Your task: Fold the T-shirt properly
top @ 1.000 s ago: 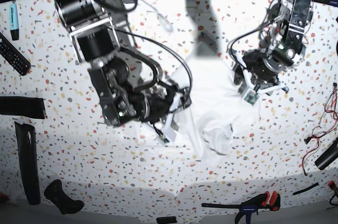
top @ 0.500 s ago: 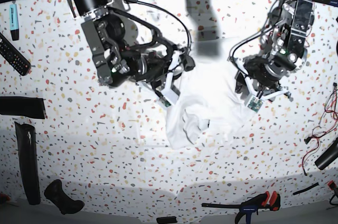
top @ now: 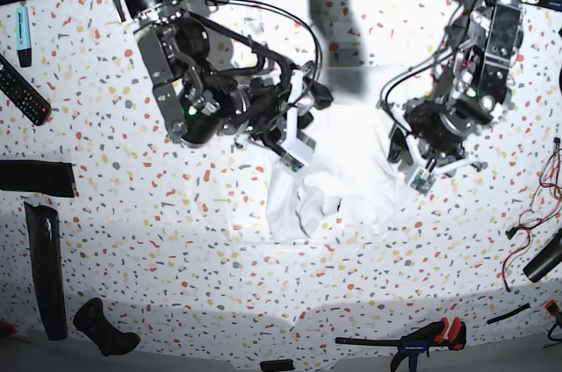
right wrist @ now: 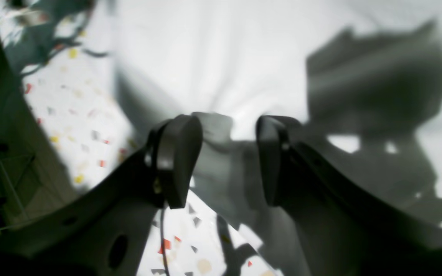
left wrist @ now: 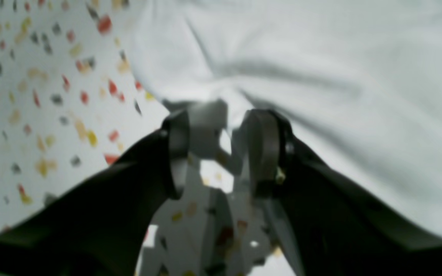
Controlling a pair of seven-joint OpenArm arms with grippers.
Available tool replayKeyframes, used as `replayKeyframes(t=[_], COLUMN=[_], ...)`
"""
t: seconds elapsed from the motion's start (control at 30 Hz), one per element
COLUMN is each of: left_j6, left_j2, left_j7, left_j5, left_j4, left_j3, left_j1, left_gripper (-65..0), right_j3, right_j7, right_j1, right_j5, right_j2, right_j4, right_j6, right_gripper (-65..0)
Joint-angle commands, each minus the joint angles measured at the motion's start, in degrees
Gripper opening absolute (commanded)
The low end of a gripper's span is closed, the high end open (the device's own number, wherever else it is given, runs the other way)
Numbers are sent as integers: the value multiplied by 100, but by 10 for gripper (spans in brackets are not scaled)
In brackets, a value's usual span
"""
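Both grippers, left gripper and right gripper, hover part open above the T-shirt mid-surface (crumpled); remote and clamp lie well apart.

From high overhead we look down on the whole white speckled terrazzo tabletop, while both wrist views peer close past their dark fingers at the same crumpled plain white cloth T-shirt.

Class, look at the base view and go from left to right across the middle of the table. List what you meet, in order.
Black remote control → right gripper → T-shirt → left gripper → red wires.
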Motion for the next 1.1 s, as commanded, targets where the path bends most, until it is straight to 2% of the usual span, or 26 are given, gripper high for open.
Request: replayKeyframes(t=[0.0,0.13,0.3,0.4,0.53,0.63,0.73,0.77,0.93,1.07], left_j6=[17,20,22,20,20,-37,-730,-839,-839,-726], left_j2=[-22,-22,-24,-22,-24,-22,-22,-24,-22,-22], left_j7=[-120,-76,-59,2,455,896,1058,1060,1239,1375], left_j5=[-42,-55,-437,-780,-1088,-1582,-1880,-1915,-1908,-1910], left_j4=[90,90,90,90,96,205,643,841,1993,2881], left_j3=[-17,-17,-31,-221,-861,-1473,-1967,-2090,-2588,-3060], left_j1=[-173,-363,-446,-442,-428,-284,162,367,1556,2645], left_gripper=[-399,-398,-398,-398,-399,-399,-401,-401,-401,-401], right_j3=[20,313,1174,1735,2184,2411,2695,2798,3418,3884], right_j7=[109,109,87,-240,-944,-940,-940,-940,-940,-940], right_j1=[116,116,114,111,42,-227,-643,-813,-1891,-3073], right_j5=[122,107,109,133,863,872,861,861,861,863], right_j2=[-28,-31,-31,-13,415,822,1102,1165,1239,1237], right_j4=[214,636,1012,1226,1515,1770,2044,2144,2835,3593], right_j6=[52,52,52,52,52,52,52,52,52,52], right_gripper=[-369,-369,-369,-368,-368,-369,-369,-368,-368,-369])
